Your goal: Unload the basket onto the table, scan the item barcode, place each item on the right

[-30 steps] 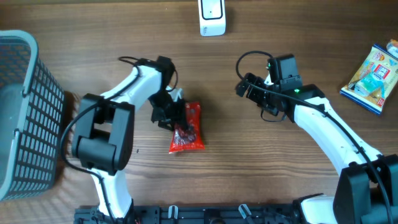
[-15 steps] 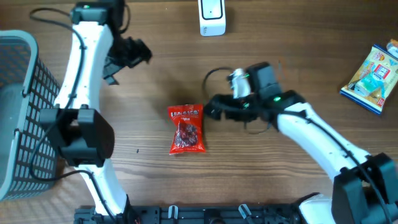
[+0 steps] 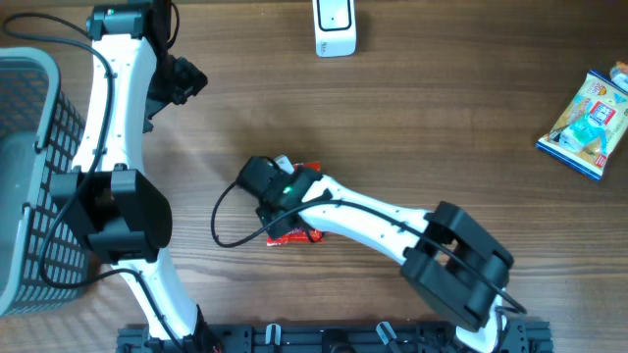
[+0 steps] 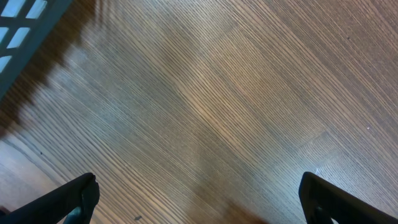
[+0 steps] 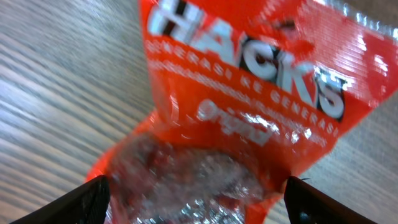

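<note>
My right gripper hangs low over the red candy bag, jaws spread wide on either side of it and not closed on it. The bag lies flat near the middle of the wooden table. My left gripper is wide open and empty above bare wood, near the basket.

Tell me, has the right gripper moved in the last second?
Yes. In the overhead view the right gripper swung left, from right of the scanner to left of it, and is now open over the packet.
</note>
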Controlling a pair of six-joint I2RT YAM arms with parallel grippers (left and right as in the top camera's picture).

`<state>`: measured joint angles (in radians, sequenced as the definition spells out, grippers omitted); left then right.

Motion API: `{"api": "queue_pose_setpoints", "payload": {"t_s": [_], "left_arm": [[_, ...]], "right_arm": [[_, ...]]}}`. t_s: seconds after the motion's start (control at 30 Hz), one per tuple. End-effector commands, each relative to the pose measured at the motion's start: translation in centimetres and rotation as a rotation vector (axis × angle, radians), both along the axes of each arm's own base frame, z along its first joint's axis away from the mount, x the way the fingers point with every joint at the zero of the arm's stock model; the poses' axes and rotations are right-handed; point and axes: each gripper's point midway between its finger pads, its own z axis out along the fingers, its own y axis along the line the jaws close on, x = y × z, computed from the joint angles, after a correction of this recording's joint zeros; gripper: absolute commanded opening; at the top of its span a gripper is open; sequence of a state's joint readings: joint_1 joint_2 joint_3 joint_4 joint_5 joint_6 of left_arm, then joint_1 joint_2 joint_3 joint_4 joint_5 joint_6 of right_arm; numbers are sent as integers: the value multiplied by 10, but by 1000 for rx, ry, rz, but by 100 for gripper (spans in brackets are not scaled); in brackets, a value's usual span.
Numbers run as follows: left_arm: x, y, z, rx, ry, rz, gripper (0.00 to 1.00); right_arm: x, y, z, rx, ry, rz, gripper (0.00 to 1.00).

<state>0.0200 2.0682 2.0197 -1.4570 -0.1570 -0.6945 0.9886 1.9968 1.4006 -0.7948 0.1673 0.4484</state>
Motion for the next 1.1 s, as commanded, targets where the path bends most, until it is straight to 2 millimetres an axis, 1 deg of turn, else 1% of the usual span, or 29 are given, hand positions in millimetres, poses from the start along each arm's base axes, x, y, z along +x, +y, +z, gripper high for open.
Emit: {"api": "queue_pose_setpoints", "payload": {"t_s": [0.0, 0.07, 0.13, 0.2, 0.23, 0.27, 0.3, 0.33, 0.4, 0.47, 0.5, 0.53, 0.57, 0.6, 0.7, 0.73, 0.8, 0.83, 0.87, 0.9, 0.93, 1.0, 1.07], "left_arm": [[2, 5, 6, 19, -22, 23, 100], [2, 5, 6, 19, -22, 23, 100], [2, 5, 6, 19, -22, 23, 100], [2, 5, 6, 19, -22, 23, 100], [2, 5, 6, 19, -22, 23, 100], [2, 5, 6, 19, -22, 23, 100], [2, 5, 6, 19, -22, 23, 100], [2, 5, 6, 19, -22, 23, 100], [2, 5, 6, 19, -22, 23, 100], [2, 5, 6, 19, -22, 23, 100], [2, 5, 6, 19, -22, 23, 100], [2, 5, 6, 19, -22, 23, 100], [2, 5, 6, 19, -22, 23, 100], [2, 5, 6, 19, -22, 23, 100], [2, 5, 6, 19, -22, 23, 100], [2, 5, 6, 19, -22, 23, 100], [2, 5, 6, 19, -22, 23, 100], [2, 5, 6, 19, -22, 23, 100], [2, 5, 6, 19, -22, 23, 100], [2, 5, 6, 19, -22, 23, 100], [2, 5, 6, 19, -22, 23, 100], [2, 5, 6, 19, -22, 23, 100], [2, 5, 6, 19, -22, 23, 100]], "right_arm": [[20, 11, 13, -4, -103, -53, 89], [25, 8, 20, -22, -134, -63, 86], [24, 10, 26, -21, -125, -62, 84], [15, 22, 26, 18, -100, -65, 82], [10, 28, 25, 26, -109, -65, 78], [8, 32, 22, 25, -116, -57, 75], [7, 33, 15, 15, -116, -67, 69], [6, 31, 3, -1, -104, -106, 66], [7, 25, -13, -43, -101, -128, 66], [5, 19, -19, -77, -97, -123, 63], [6, 16, -18, -94, -105, -126, 63], [7, 12, -18, -112, -115, -128, 60], [9, 4, -16, -142, -131, -143, 51], [9, 1, -16, -152, -134, -154, 45], [7, -2, -16, -168, -128, -154, 28], [6, -4, -16, -177, -123, -153, 24], [5, -6, -10, -186, -119, -154, 20], [7, -4, -4, -182, -120, -154, 18], [8, -1, 3, -177, -122, -155, 14], [11, 2, 11, -169, -122, -157, 12], [15, 9, 28, -139, -113, -167, 6], [20, 16, 45, -53, -47, -192, 4], [22, 19, 59, 61, 76, -199, 4]]}}
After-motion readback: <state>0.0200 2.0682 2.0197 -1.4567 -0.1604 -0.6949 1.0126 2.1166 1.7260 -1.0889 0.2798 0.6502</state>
